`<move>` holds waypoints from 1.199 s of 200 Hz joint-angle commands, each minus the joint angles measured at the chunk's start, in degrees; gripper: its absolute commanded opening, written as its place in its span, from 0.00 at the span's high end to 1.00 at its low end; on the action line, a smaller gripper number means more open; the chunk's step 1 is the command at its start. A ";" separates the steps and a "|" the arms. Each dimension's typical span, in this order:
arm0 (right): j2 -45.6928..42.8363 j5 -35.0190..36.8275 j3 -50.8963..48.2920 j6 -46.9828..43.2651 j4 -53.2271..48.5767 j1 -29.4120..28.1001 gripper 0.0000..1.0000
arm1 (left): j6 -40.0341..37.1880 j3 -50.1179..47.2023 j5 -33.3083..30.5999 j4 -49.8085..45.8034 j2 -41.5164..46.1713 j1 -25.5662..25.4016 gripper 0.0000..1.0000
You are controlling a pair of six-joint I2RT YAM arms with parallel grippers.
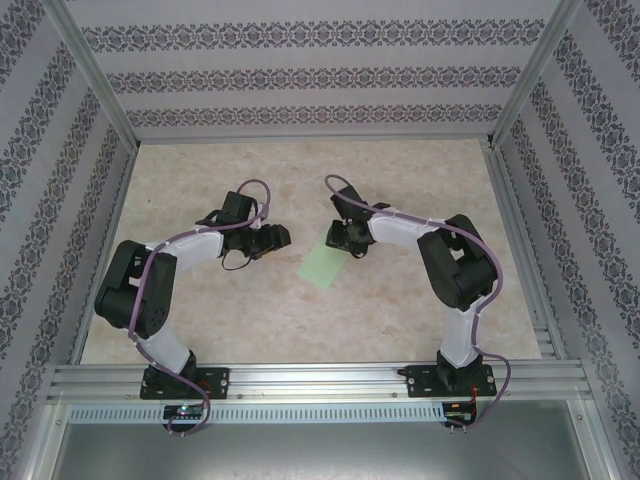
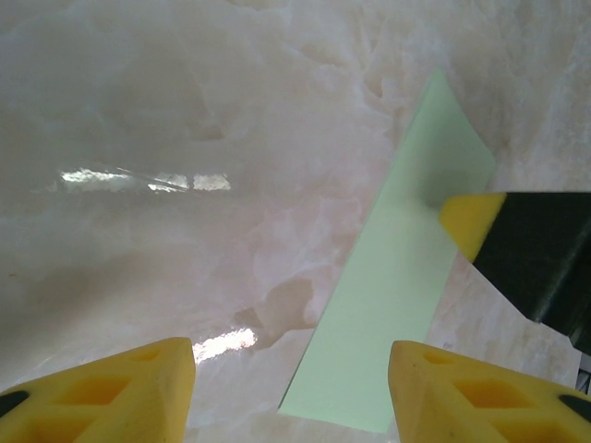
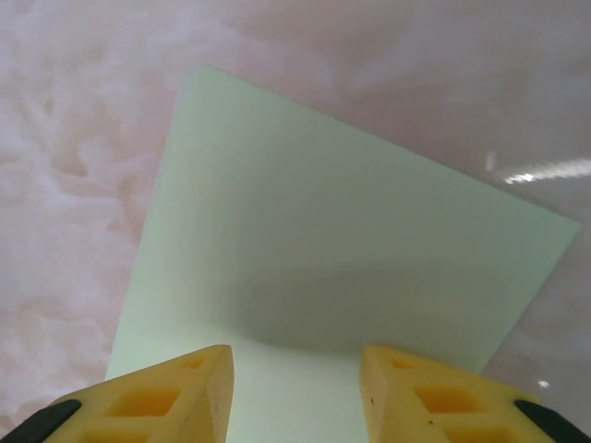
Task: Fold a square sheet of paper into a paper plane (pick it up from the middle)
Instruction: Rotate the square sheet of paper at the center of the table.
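The square sheet of paper [image 1: 320,264] lies flat on the marble table as a pale green oblong, not in the shape of a paper plane. My right gripper [image 1: 341,240] stands at its far right end. In the right wrist view its yellow fingers [image 3: 175,392] are apart over the sheet [image 3: 342,240], and the gripper [image 3: 295,383] is open with nothing pinched. My left gripper [image 1: 283,238] is just left of the sheet. In the left wrist view it [image 2: 291,397] is open, the sheet [image 2: 397,277] runs past its right finger [image 2: 462,392], and the right gripper's fingertip [image 2: 469,221] touches the sheet's far edge.
Patterned walls on aluminium posts [image 1: 95,90] enclose the table on three sides. A metal rail [image 1: 320,380] with both arm bases runs along the near edge. Bare marble [image 1: 300,175] stretches behind the grippers and in front of the sheet.
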State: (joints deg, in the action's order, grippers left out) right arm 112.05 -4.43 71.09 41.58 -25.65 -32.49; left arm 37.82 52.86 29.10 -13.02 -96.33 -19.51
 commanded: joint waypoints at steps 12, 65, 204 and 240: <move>5.42 -7.42 3.98 -6.28 2.66 -0.38 0.60 | -2.14 1.37 3.26 -2.20 -1.35 -1.25 0.41; 5.04 -8.59 7.56 -8.37 2.69 -0.35 0.62 | -1.33 0.83 5.70 -3.16 -2.02 -3.64 0.42; 0.61 -9.29 -1.91 1.74 5.39 -3.37 0.70 | 3.30 1.48 4.35 -8.51 -3.30 -7.88 0.46; 0.85 -9.06 -3.97 2.93 6.11 -2.45 0.69 | 3.36 2.02 4.80 -8.72 -4.34 -8.27 0.43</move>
State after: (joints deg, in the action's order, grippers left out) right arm 112.14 -12.91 69.06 42.78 -20.51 -35.83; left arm 40.66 53.12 32.97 -20.12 -99.59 -26.98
